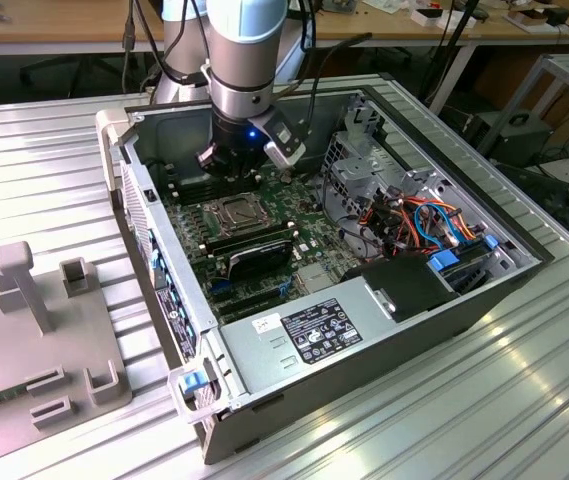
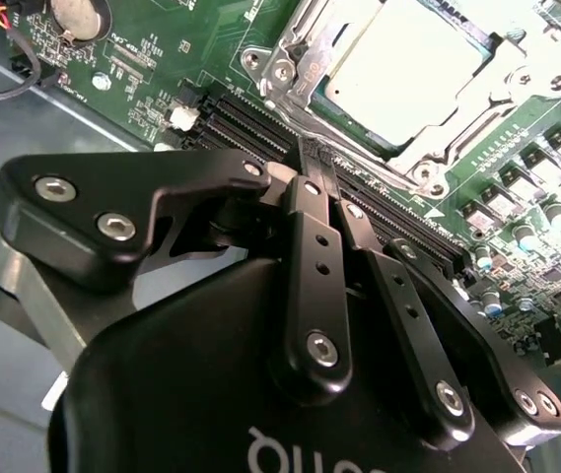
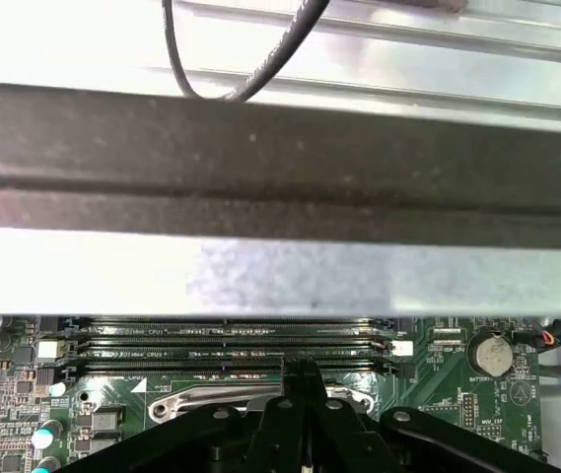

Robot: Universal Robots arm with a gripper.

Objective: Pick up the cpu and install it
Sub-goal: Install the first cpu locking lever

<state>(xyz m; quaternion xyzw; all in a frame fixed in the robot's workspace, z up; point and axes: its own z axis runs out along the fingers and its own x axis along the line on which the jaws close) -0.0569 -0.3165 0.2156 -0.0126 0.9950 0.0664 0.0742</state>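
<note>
cpu seated in the socket, gripper just beside it with fingers together

in the exterior view, the gripper [image 1: 232, 172] hangs inside the open computer case [image 1: 484, 300], in the upper middle of the frame, low over the green motherboard [image 1: 309, 215]. directly below it in the frame, just beside the fingertips, lies the cpu [image 1: 236, 212], a small silver-grey square sitting flat inside its socket frame [image 1: 234, 228]. the gripper and the chip look apart, not touching. a black memory stick [image 1: 249, 243] stands just below the socket in the frame, and a bundle of orange and blue cables [image 1: 434, 225] fills the right part of the case.

in the second wrist view, the gripper [image 2: 321, 179] shows its two black fingers [image 2: 312, 266] pressed together with nothing between them. the cpu [image 2: 408, 64] sits in the upper right of the frame, bright and flat within the metal socket frame [image 2: 295, 59], beyond the fingertips. empty memory slots [image 2: 260, 123] run beneath the fingers, on the near side of the socket.

in the first wrist view, the gripper [image 3: 300, 370] is at the bottom centre, its tips meeting over the edge of the socket frame [image 3: 191, 404], with the memory slots [image 3: 226, 340] just above them in the frame and the case wall [image 3: 280, 158] across the upper half.
</note>
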